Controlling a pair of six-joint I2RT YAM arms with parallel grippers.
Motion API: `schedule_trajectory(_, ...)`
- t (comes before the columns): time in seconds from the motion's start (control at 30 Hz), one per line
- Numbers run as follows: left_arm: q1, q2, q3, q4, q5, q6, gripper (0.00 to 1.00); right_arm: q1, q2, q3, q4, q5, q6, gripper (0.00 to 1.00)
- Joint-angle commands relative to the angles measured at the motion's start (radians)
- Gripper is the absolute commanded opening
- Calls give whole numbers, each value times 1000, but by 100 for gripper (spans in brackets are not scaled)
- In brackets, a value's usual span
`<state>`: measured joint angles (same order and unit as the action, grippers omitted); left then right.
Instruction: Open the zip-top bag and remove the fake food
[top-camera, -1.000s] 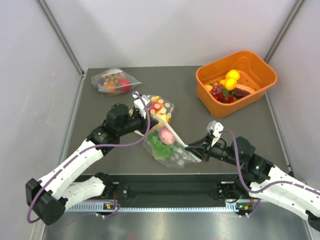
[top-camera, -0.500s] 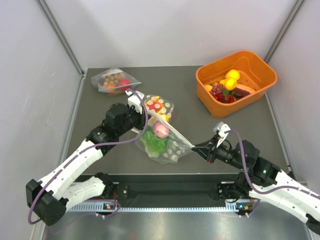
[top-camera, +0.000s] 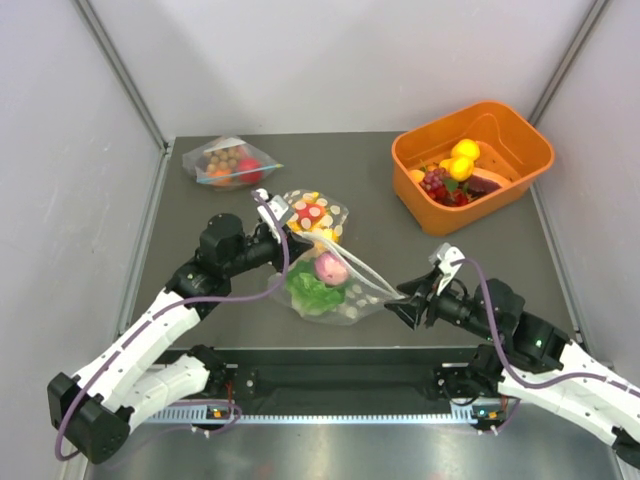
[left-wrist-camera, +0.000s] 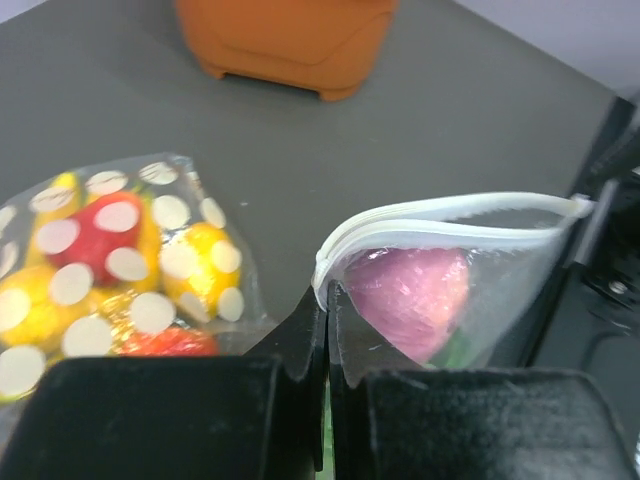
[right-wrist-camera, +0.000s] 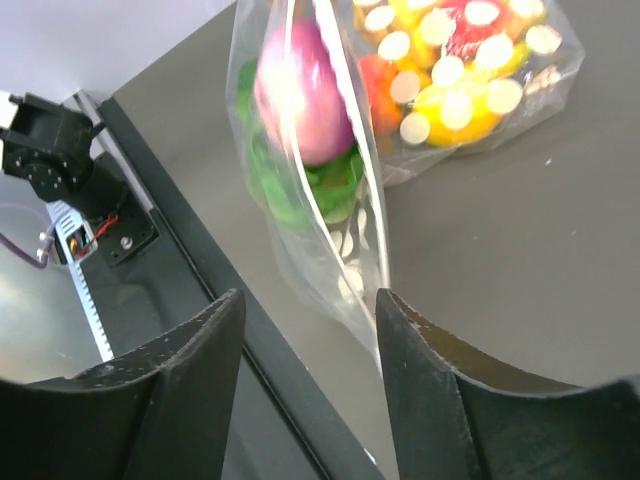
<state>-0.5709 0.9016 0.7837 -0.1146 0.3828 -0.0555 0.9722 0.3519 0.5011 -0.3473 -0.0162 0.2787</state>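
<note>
The zip-top bag, clear with white dots, hangs lifted at the table's near middle. It holds the purple onion piece and the green lettuce. My left gripper is shut on the bag's left top corner, with the zip strip running right from its tips. The onion piece shows through the plastic. My right gripper is open at the bag's right corner. In the right wrist view the bag's edge lies between the spread fingers, close to the right one.
A second dotted bag with yellow and red pieces lies just behind the held bag. A plain clear bag with brown balls lies at the back left. An orange bin of fruit stands at the back right. The table's front rail is right below the right gripper.
My right gripper was shut on the bag's right corner and pulling it taut; now it is open and the bag has slackened. The left gripper has stayed nearly in place with its corner.
</note>
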Motion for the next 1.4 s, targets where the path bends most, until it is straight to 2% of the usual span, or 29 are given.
schedule_trajectory(0.0,5,6,6,95,165,28,0,14,42,112,21,38,-47,55)
schedule_trajectory(0.07,3,8,8,96,180,28,0,14,61,143,27,62,-73,56)
schedule_trajectory(0.27,3,10,6,98,200,28,0,14,165,231,60,108,-114,47)
schedule_trajectory(0.4,3,10,6,98,212,28,0,14,266,232,93,136,-122,41)
schedule_trajectory(0.57,3,10,6,98,215,28,0,14,337,223,134,162,-124,40)
schedule_trajectory(1.37,2,16,5,101,232,31,0,14,515,178,340,-114,-107,38)
